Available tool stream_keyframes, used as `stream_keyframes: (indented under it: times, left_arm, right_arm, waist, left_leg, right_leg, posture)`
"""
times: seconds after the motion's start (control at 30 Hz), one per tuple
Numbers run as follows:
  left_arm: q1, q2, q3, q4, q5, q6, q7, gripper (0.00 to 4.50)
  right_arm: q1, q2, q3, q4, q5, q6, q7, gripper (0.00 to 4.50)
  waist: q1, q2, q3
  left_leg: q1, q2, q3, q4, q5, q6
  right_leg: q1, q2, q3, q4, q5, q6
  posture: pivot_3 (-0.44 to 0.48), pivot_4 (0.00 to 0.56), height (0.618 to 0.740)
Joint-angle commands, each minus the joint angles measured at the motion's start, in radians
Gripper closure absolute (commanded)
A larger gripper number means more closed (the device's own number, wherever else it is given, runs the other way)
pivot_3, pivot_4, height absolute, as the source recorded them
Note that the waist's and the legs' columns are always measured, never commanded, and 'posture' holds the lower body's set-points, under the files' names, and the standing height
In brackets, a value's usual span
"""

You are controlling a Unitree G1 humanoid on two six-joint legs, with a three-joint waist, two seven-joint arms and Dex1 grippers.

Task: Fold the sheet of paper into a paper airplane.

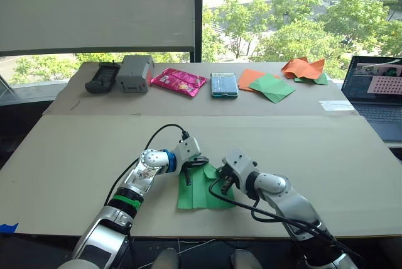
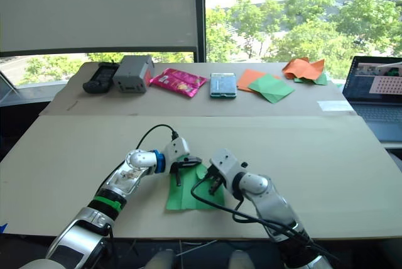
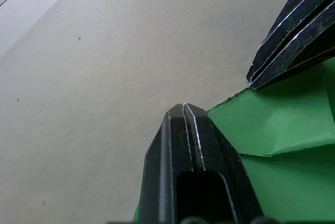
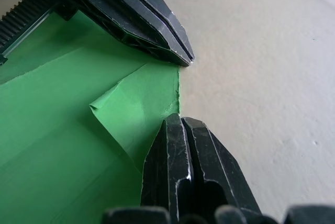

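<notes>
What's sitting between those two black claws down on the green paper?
A small folded-up flap of the sheet of paper, seen in the right wrist view between the left gripper and right gripper.

No text, label, brand, number or sign can be read. The pink packet (image 1: 179, 81) at the far edge of the table (image 1: 75, 149) carries print that is too small to make out. The laptop screen (image 1: 375, 82) at the far right corner shows a window and a pink panel, with nothing legible on either. The grey box (image 1: 134, 73) and the black device (image 1: 102, 77) near the far left corner bear no readable marking, nor does the flat teal-edged case (image 1: 224, 85) beside the packet.
</notes>
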Motion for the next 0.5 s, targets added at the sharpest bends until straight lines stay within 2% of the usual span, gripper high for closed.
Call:
stream_keyframes:
  times: [0.03,0.5]
  left_arm:
    - [0.019,0.016,-0.026,0.048,0.041,0.012,-0.006,4.5]
    - [0.003,0.017,-0.031,0.08,0.043,-0.01,-0.007,4.5]
  right_arm:
    - [0.057,-0.035,0.007,-0.005,0.002,0.071,0.004,4.49]
    - [0.185,-0.111,-0.034,-0.123,0.011,0.12,-0.002,4.49]
  waist:
    - [0.0,0.0,0.0]
    - [0.002,-0.001,0.0]
  left_leg:
    - [0.0,0.0,0.0,0.0,0.0,0.0]
    - [0.0,0.0,0.0,0.0,-0.001,-0.002]
  right_leg:
    - [0.0,0.0,0.0,0.0,0.0,0.0]
    - [0.0,-0.003,-0.004,-0.003,-0.002,0.001]
  posture:
    - [0.0,0.15,0.706]
    - [0.0,0.15,0.706]
